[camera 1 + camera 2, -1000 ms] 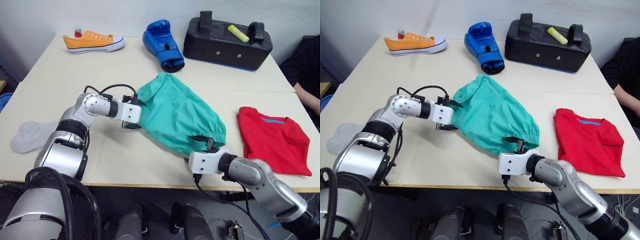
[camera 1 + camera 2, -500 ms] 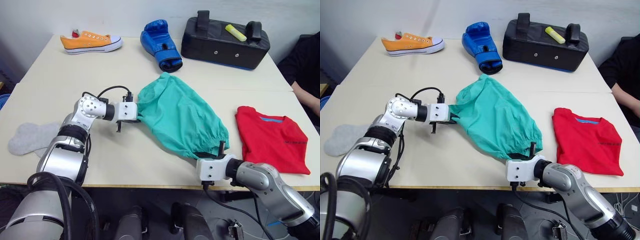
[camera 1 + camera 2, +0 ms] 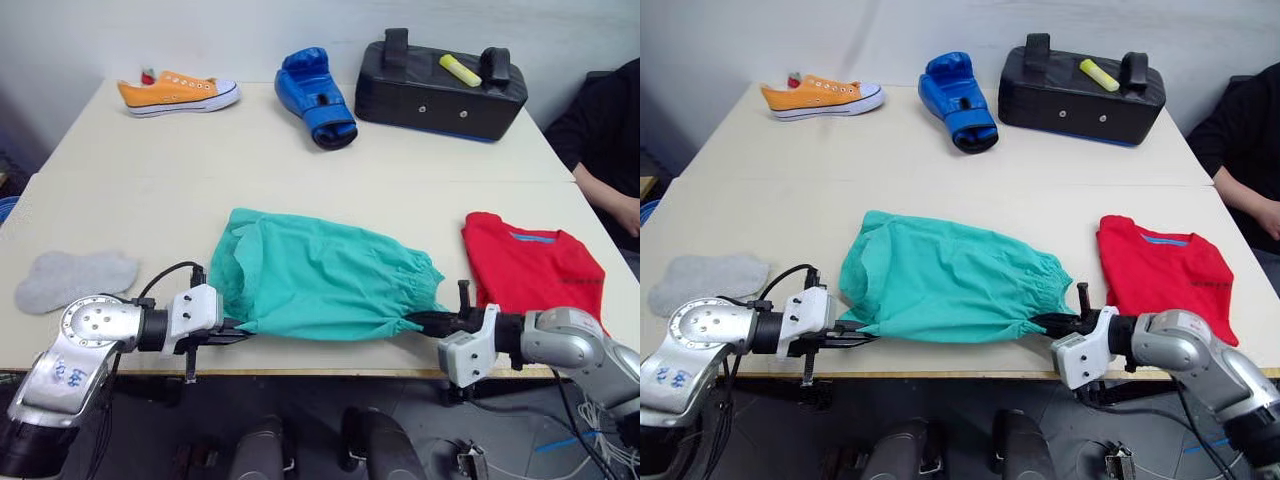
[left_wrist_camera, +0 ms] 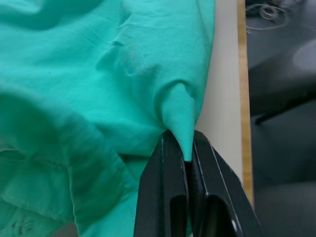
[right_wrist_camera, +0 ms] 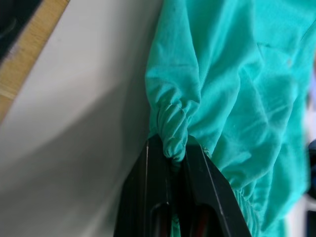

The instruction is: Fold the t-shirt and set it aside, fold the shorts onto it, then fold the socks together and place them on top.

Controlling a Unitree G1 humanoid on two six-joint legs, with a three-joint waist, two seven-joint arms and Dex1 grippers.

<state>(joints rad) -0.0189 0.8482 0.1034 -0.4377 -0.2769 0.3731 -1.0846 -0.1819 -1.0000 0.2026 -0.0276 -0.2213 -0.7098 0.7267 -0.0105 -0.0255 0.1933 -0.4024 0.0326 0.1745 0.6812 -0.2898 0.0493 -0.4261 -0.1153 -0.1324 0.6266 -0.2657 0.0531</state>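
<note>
We see the teal-green soft fabric shorts (image 3: 320, 280) spread along the beige worktop's (image 3: 300, 160) near edge, stretched between our claws: the left gripper (image 3: 232, 335) and right gripper (image 3: 425, 322) each pinch one near corner.

Both arms are built of rounded, brushed silver-grey shells joined by dark black rings at the joints. The left arm's large disc-shaped joint cover carries several small screw holes and a faint blue marking lower on the shell. Each wrist ends in a boxy white housing — small dark screws dot its face — from which the black fingers extend. A thin black cable loops out of the left wrist housing and arcs back along the forearm; another black cable hangs beneath the right wrist housing. The left gripper (image 4: 186, 163) and the right gripper (image 5: 170, 155) each have two flat, matte black fingers, tapering toward the tips.
</note>
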